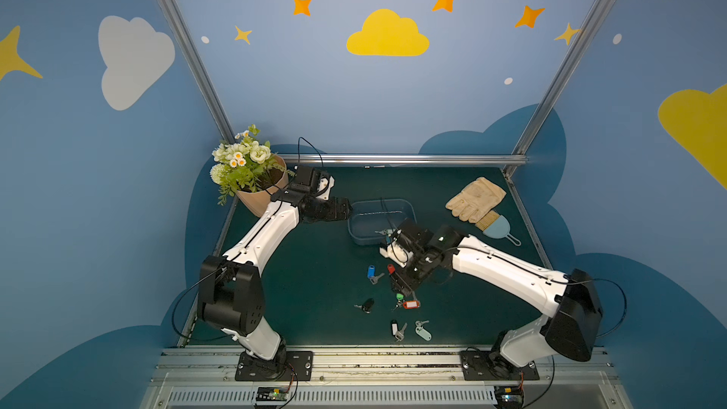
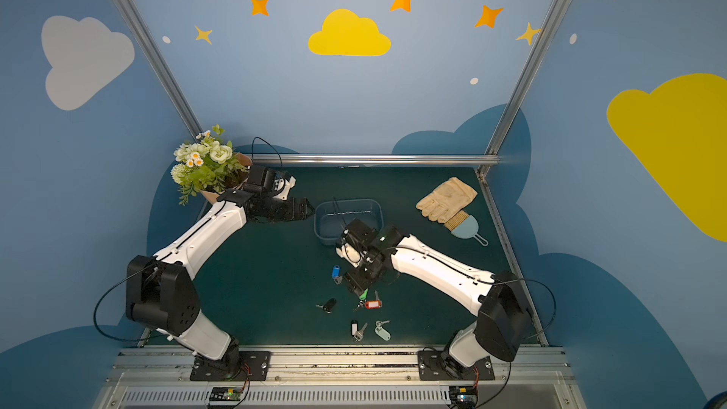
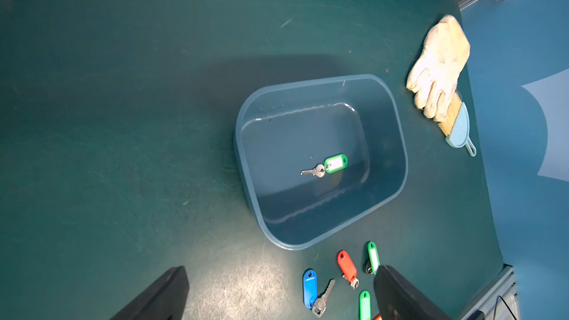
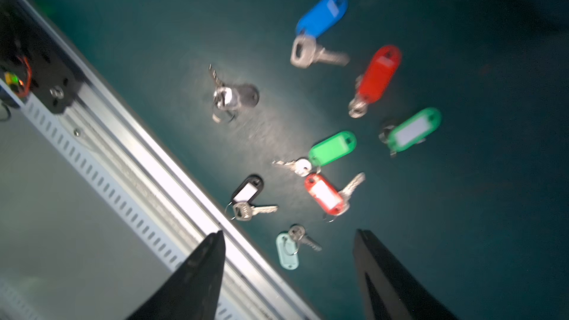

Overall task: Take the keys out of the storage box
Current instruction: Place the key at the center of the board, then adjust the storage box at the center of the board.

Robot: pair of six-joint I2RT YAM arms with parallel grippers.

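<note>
The blue-grey storage box (image 1: 356, 206) (image 3: 308, 83) stands mid-table on the green mat. One key with a green tag (image 3: 335, 163) lies inside it. Several keys lie on the mat in front of the box: blue tag (image 1: 371, 271) (image 4: 323, 13), two red tags (image 4: 380, 72), two green tags (image 4: 332, 147), two dark tags, mint tag (image 1: 423, 333). My right gripper (image 1: 399, 287) (image 4: 289, 232) hangs open and empty over these loose keys. At the box's left side, my left gripper (image 1: 347, 210) (image 3: 280, 267) stands wide open, holding nothing.
A peach flower pot (image 1: 263, 194) stands at the back left, behind the left arm. A cream glove (image 1: 476, 198) and a small blue brush (image 1: 497, 226) lie at the back right. A metal rail (image 1: 354, 352) runs along the table's front edge.
</note>
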